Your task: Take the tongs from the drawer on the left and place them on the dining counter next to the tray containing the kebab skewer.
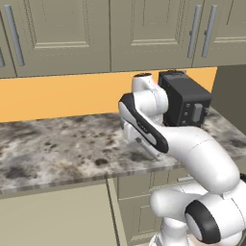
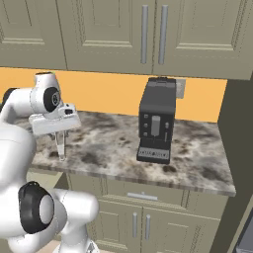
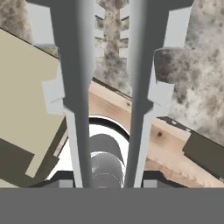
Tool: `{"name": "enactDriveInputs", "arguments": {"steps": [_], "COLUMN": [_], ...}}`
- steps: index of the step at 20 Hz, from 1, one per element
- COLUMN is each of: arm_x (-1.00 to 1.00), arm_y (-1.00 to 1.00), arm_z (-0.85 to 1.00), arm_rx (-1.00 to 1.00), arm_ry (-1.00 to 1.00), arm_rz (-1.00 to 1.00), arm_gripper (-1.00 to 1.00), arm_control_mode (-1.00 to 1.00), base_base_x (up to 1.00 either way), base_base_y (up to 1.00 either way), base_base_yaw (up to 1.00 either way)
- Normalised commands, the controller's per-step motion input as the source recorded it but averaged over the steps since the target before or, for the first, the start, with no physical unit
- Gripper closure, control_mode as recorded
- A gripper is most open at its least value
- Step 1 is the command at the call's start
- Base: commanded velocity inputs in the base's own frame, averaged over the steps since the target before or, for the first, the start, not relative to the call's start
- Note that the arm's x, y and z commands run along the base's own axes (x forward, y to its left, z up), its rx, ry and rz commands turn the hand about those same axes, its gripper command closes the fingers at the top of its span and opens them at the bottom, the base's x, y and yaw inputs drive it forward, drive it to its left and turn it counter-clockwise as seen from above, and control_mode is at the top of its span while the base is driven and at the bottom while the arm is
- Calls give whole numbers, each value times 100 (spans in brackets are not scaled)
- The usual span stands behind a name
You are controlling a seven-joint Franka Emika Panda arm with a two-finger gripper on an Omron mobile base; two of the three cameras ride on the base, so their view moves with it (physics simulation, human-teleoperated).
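My gripper (image 2: 60, 134) is shut on the tongs (image 2: 61, 148), which hang straight down from it over the front part of the wall counter. In the hand view the tongs' two long grey arms (image 3: 78, 87) run up the picture from my gripper (image 3: 107, 183), side by side, to scalloped tips near the top. Beneath them a band of pale wood (image 3: 131, 111) runs under the counter's lip; it looks like the floor in front of the counter. The dining counter, the tray and the kebab skewer are out of view.
A black coffee machine (image 2: 155, 123) stands on the granite wall counter (image 2: 197, 153) to my gripper's right, against the orange wall. Upper cabinets (image 2: 148, 34) hang above. Under the counter there is a narrow drawer with a bar handle (image 2: 142, 196).
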Motion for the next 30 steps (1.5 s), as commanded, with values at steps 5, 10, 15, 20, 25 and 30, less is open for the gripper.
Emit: {"name": "enactDriveInputs", "arguments": {"steps": [5,10,15,20,25,30], "arm_x": [0,0,0,0,9,4], "arm_y": [-57,-46,-39,-15,-19,-24], "arm_z": [23,13,16,5,4,12], "arm_rx": [3,6,8,5,6,6], "arm_ry": [-3,-13,-14,-22,-10,-5], "arm_rz": [-1,-8,-5,-2,-6,-16], "arm_gripper": [100,100,100,100,100,100], "arm_control_mode": [-100,-100,-100,-100,-100,-100], "base_base_x": [0,0,0,0,0,0], "base_base_y": [0,0,0,0,0,0], "base_base_yaw": [0,0,0,0,0,0]}}
